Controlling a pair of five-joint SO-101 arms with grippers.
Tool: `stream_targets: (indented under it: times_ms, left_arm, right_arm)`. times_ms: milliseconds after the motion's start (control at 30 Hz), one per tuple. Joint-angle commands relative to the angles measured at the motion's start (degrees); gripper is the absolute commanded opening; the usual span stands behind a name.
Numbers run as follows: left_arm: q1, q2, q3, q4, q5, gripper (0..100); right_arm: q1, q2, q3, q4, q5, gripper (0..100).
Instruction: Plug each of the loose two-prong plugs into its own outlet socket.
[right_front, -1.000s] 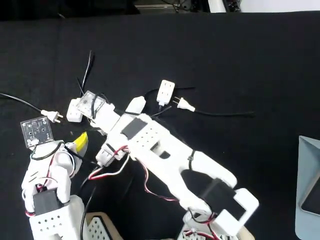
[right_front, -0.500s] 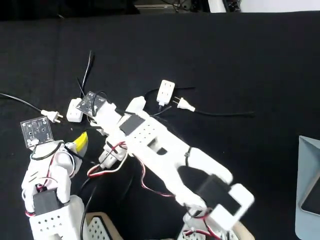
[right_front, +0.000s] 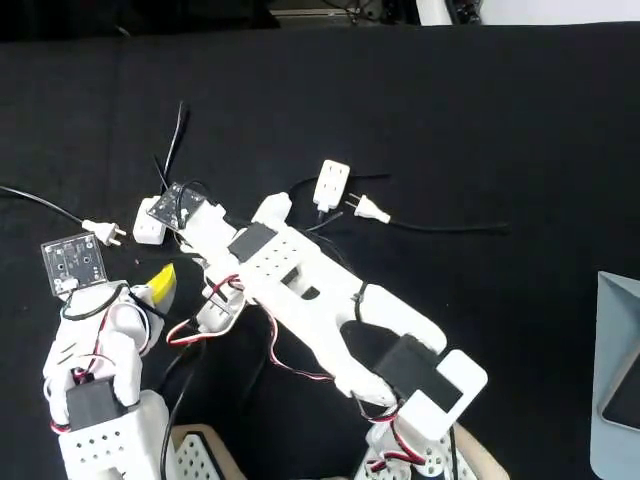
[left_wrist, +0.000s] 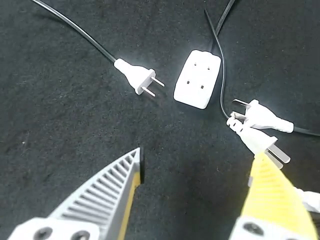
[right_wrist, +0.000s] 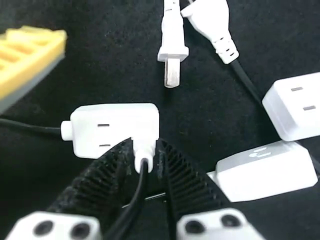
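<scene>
White plug (right_wrist: 145, 159) clamped in right pincer (right_wrist: 144, 144), butted against end of outlet block (right_wrist: 112, 127) on black table (right_wrist: 75, 65). Cannot tell whether prongs fully in. Left pincer (left_wrist: 197, 155) gaping wide above table, near loose plug (left_wrist: 137, 80) and another outlet (left_wrist: 197, 80). Risks: pushing off-axis and sliding the light block instead of seating, bending prongs, snagging cord of stray plug (right_wrist: 172, 55) just beside.
</scene>
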Motion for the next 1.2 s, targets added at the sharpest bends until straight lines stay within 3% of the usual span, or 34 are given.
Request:
stream_targets:
  times_ms: [0,367,700,1167]
  left_arm:
    - [-0.66,-0.44,-0.75,0.18,0.44,34]
    - [-0.66,-0.44,-0.75,0.18,0.44,34]
    - [-3.82,-0.53,-1.19,-0.09,2.73,34]
    - [-1.98,-0.53,-1.19,-0.09,2.29,34]
  right_arm:
    - [1.32,-1.63,-0.04,1.41,-0.53,1.2]
    - [10.46,-16.66,0.13,3.16,-5.63,1.2]
    - [24.53,-18.24,-0.75,-13.98,-6.68,1.2]
    - [18.90,-20.09,-1.27,2.29,-8.26,1.7]
